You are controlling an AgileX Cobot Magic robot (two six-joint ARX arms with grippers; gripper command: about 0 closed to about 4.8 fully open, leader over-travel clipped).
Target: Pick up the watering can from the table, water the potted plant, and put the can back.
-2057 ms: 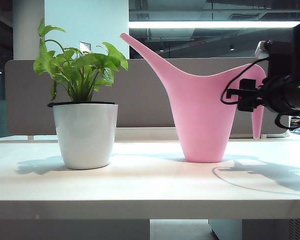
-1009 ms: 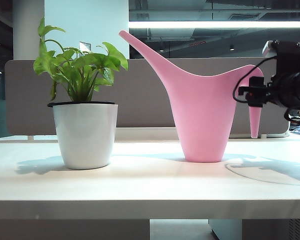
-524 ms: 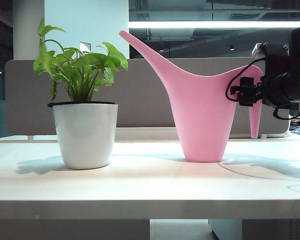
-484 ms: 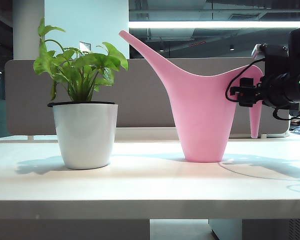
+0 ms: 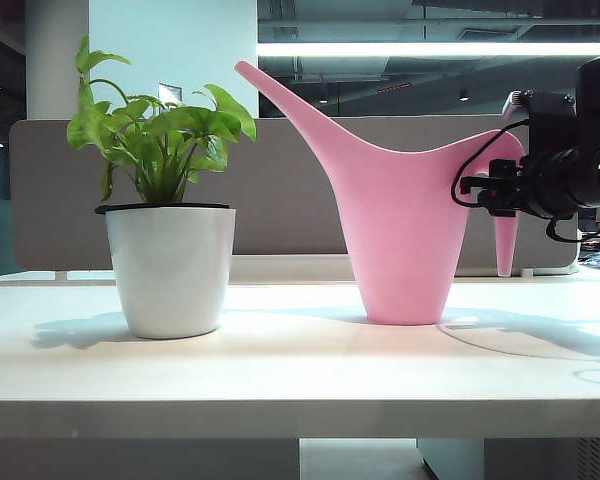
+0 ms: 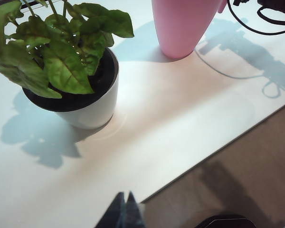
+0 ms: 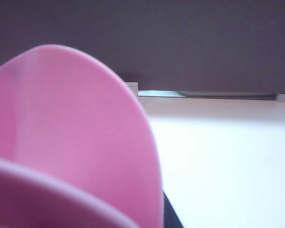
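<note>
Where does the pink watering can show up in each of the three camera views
Exterior view: watering can standing right of centre on the table.
Left wrist view: only its base, at the top edge.
Right wrist view: fills the lower left.
Shared landmark: the white tabletop.

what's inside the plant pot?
In the left wrist view, the pot holds dark soil under the plant; its leaves cover most of the surface, so stems' base and any water are hidden. The exterior view shows only the pot's outer wall.
</note>
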